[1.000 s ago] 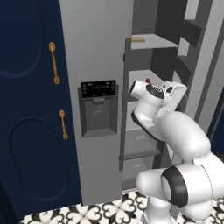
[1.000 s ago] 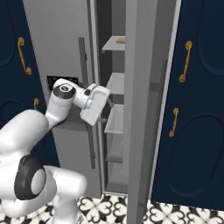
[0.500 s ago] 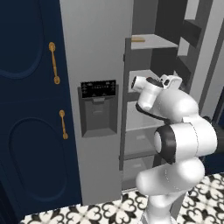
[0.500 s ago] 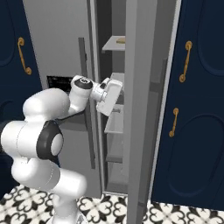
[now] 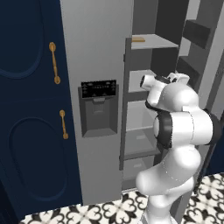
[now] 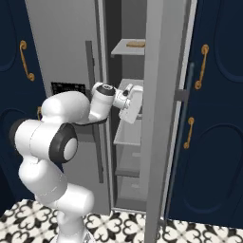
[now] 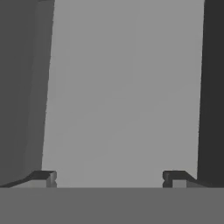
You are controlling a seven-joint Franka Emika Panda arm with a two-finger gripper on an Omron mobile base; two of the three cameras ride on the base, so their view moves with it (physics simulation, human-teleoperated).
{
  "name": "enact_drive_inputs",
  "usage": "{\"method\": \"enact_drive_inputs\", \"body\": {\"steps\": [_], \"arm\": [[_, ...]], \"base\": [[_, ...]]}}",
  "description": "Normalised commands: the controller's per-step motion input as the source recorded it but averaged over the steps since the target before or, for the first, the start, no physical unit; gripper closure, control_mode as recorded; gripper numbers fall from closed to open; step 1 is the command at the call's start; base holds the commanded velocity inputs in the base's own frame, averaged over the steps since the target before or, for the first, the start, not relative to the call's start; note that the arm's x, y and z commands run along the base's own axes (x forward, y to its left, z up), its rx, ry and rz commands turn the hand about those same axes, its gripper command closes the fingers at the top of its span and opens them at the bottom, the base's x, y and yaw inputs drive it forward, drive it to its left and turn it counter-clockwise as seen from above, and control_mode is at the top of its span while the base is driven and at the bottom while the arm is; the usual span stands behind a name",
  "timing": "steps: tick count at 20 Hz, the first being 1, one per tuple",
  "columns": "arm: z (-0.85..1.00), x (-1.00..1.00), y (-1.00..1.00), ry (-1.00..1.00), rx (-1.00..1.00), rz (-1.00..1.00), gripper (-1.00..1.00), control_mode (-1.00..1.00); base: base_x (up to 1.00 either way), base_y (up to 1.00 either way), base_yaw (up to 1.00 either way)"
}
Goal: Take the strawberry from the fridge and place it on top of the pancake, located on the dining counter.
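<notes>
Arm has swung into tall grey fridge (image 5: 100, 52), door open.

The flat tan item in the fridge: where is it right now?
The flat tan item lies on the top shelf of the open fridge, above the arm's wrist; the left base view shows it too.

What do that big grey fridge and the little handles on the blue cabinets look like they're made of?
The fridge looks like brushed or painted metal: flat, matte grey, no glare, though the render leaves that open. Its dispenser panel reads as glossy black plastic. The cabinet handles look like polished brass, judging by their warm gold colour on the navy cabinets.
</notes>
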Motion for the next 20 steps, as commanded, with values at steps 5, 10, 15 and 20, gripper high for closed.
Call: {"method": "enact_drive_inputs", "body": {"steps": [5, 10, 15, 20], "arm": [[0.00, -0.01, -0.88, -0.07, 0.00, 0.00, -1.00, -1.00], [0.00, 0.00, -0.38, -0.05, 0.00, 0.02, -1.00, -1.00], [0.04, -0.01, 0.11, 0.00, 0.00, 0.05, -1.00, -1.00], [0.40, -0.16, 0.37, 0.03, 0.01, 0.03, -1.00, -1.00]], "base": [[0.00, 0.00, 0.00], [0.00, 0.00, 0.00], [0.00, 0.00, 0.00], [0.00, 0.00, 0.00]]}}
